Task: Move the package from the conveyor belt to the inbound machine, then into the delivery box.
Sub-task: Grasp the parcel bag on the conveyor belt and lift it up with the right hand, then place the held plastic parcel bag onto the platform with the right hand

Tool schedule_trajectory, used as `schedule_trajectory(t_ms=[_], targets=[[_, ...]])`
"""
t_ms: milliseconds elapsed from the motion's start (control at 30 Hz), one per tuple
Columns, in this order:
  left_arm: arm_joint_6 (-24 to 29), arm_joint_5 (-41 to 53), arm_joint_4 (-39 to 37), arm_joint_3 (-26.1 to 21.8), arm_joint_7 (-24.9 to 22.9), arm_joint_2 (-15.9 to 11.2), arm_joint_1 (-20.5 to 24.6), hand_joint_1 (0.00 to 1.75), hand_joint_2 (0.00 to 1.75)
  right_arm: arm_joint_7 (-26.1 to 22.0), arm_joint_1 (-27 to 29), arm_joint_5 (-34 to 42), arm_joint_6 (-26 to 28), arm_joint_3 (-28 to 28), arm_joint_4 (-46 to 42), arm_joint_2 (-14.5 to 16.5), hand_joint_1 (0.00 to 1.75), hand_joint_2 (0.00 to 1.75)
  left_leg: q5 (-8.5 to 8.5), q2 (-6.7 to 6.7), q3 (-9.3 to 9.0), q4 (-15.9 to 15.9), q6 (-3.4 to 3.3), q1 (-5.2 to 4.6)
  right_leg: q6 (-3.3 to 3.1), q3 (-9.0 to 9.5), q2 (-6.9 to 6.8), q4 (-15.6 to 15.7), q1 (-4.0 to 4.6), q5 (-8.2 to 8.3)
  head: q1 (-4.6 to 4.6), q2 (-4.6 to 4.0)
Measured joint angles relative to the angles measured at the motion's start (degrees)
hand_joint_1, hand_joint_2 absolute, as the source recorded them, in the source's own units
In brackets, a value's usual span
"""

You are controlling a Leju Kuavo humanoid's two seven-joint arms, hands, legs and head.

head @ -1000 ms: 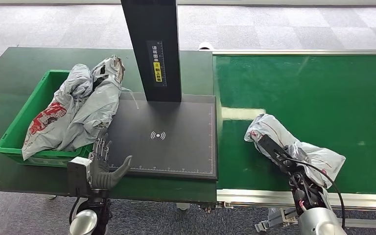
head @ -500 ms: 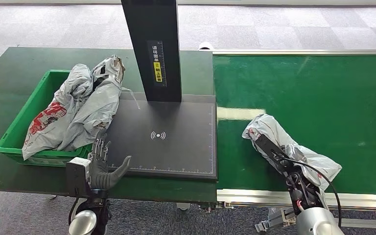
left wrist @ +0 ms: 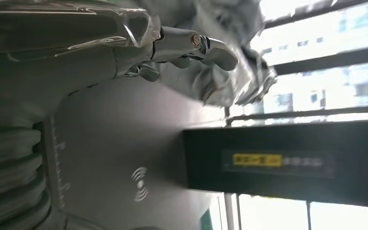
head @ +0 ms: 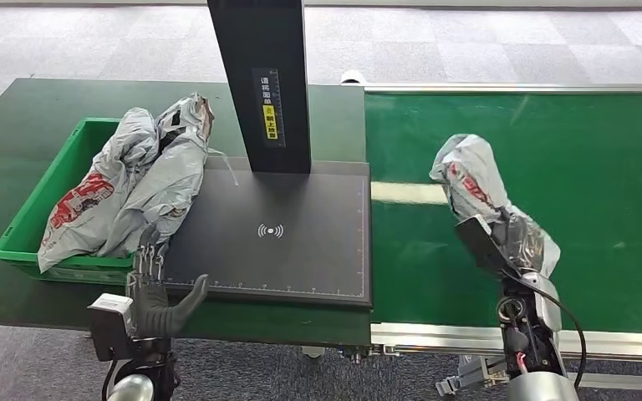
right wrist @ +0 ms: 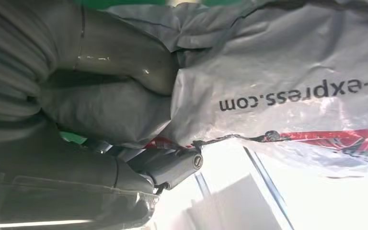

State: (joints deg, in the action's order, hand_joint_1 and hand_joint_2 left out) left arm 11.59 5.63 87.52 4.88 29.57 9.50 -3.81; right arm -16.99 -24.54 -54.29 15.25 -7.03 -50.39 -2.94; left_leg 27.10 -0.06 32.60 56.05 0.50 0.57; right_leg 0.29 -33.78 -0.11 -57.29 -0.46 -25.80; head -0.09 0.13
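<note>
The right hand (head: 501, 246) grasps the crumpled grey plastic mailer package with red print (head: 476, 185), its thumb (right wrist: 120, 52) pressed into the wrinkled film and its fingers (right wrist: 165, 165) curled beneath. The package is lifted off the green conveyor belt (head: 585, 159), tilted up and leaning away from the robot, above the belt's left part, near the scanner's edge. To the left lies the flat black inbound machine platform with a white signal mark (head: 272, 230), and a tall black post bearing a yellow label (head: 261, 83) rises from its far side. Further left, a green plastic delivery box (head: 46, 200) sits on the dark green table (head: 17, 109), heaped with more grey mailer bags (head: 138, 184). The left hand (head: 155, 288) hovers at the platform's near-left corner, released, fingers spread and holding nothing.
</note>
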Motion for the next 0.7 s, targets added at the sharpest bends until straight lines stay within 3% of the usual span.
schedule_trajectory(t_ms=[67, 233, 333, 433, 567, 700], targets=[[1.3, -0.9, 0.5, -0.1, 2.5, 0.0, -0.2, 0.00, 1.75, -3.2, 3.3, 0.2, 5.6, 0.7, -9.3, 0.8, 1.75, 1.75, 0.01, -0.01, 0.01, 0.0, 0.01, 0.01, 0.00, -0.01, -0.02, 0.0, 0.01, -0.04, 0.00, 0.00], [3.0, -3.9, 0.5, 0.1, 4.7, -0.4, 0.3, 0.00, 1.75, -9.9, 9.4, 2.0, 12.3, 3.3, -24.6, 1.9, 1.75, 1.75, 0.03, 0.04, 0.02, 0.0, 0.02, 0.00, -0.01, -0.01, 0.00, 0.0, 0.01, -0.06, 0.01, 0.00], [3.6, -5.6, 0.5, 0.2, 5.3, -0.6, 1.5, 0.00, 1.75, -12.9, 10.7, -0.5, 16.2, 6.5, -29.7, 2.5, 1.75, 1.75, 0.02, 0.11, -0.01, 0.0, 0.02, 0.00, -0.02, 0.01, 0.06, 0.0, 0.01, -0.04, 0.01, 0.01], [4.3, -6.9, 0.4, 0.6, 5.8, -0.7, 3.1, 0.00, 1.75, -12.6, 10.5, -6.4, 18.0, 11.6, -31.4, 2.7, 1.75, 1.75, 0.01, 0.13, -0.07, 0.0, 0.02, 0.00, -0.03, 0.06, 0.09, 0.0, 0.01, -0.03, 0.00, 0.01], [5.1, -8.3, -0.4, 1.5, 6.9, -0.9, 5.5, 0.00, 1.75, -10.8, 7.4, -13.5, 15.1, 21.2, -28.8, 1.7, 1.75, 1.75, -0.01, 0.15, -0.10, 0.0, 0.03, 0.01, -0.05, 0.08, 0.10, 0.0, 0.01, -0.01, 0.00, 0.00], [5.4, -9.3, -2.1, 2.8, 7.6, -1.1, 7.6, 0.00, 1.75, -11.9, -0.3, -14.9, 5.6, 33.3, -17.0, 0.6, 1.75, 1.75, -0.02, 0.16, -0.12, 0.0, 0.02, 0.01, -0.06, 0.11, 0.11, 0.0, 0.02, 0.01, 0.01, 0.00]])
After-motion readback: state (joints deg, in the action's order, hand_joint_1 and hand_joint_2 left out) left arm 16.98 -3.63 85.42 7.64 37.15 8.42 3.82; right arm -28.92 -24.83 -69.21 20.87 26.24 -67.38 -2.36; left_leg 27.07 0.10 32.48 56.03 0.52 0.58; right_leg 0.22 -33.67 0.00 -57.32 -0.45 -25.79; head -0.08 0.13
